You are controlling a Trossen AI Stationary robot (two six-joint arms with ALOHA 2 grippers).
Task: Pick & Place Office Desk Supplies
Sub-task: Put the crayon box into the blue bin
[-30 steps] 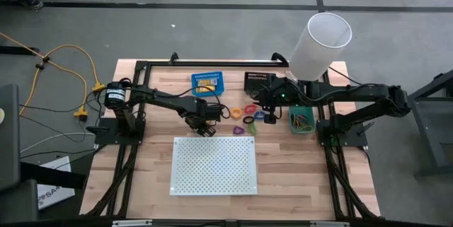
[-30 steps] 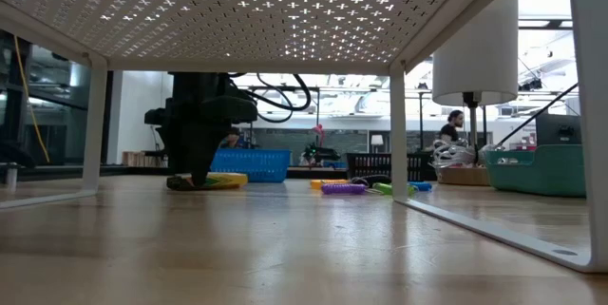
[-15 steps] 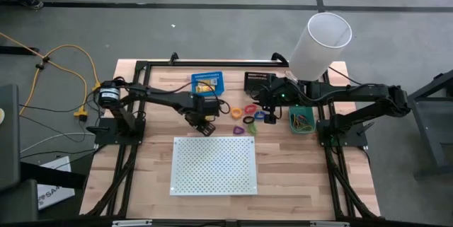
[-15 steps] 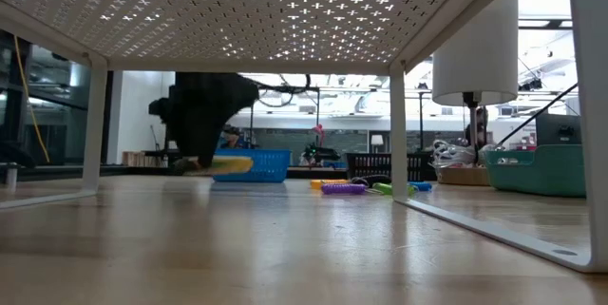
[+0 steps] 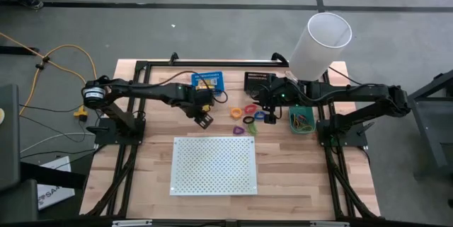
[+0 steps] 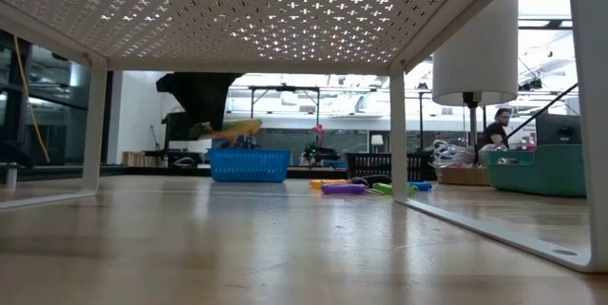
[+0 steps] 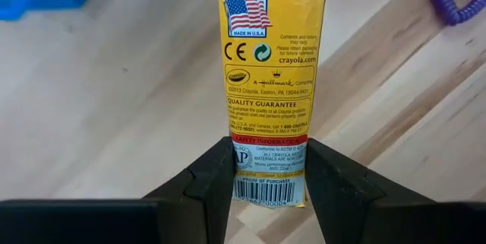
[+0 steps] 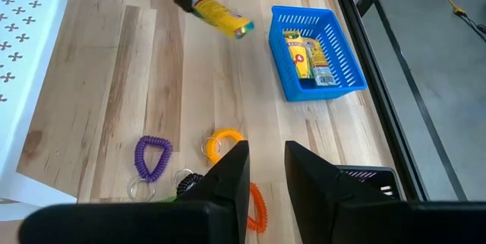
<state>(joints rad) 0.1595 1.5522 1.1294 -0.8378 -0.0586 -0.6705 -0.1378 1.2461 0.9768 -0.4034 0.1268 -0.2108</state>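
The left hand [image 7: 267, 187] grips a yellow-orange packet [image 7: 272, 69] by its barcode end, one dark finger pressed against each long edge. The packet is a flat rectangular crayon box printed with a small flag, a quality guarantee block and a red safety strip. In the low view it hangs tilted in the air, clear of the worktop [image 6: 285, 238] and just above the blue bin [image 6: 249, 164]. From overhead the left hand [image 5: 204, 119] sits at about 6 to 7 o'clock of the blue bin [image 5: 207, 82], which already holds more yellow packets [image 8: 307, 55].

At roughly 3 o'clock of the left hand lies a loose cluster of plastic coil loops: an orange loop [image 8: 222, 144], a purple loop [image 8: 153, 157] and another orange coil [image 8: 257, 207] partly hidden by the right hand's fingers [image 8: 231, 175]. The right hand [image 5: 270, 116] rests over this cluster with its fingers a little apart and nothing between them.

A black bin [image 5: 257, 81] stands at 3 o'clock of the blue one, and a green bin [image 5: 301, 120] with coloured bands inside sits by the right arm. The white perforated board [image 5: 214, 165] lies at 6 o'clock of all these, well apart from the held packet. A white cylinder [image 5: 320, 43] rises at the worktop's far right corner. A person [image 6: 494, 129] shows in the room beyond.
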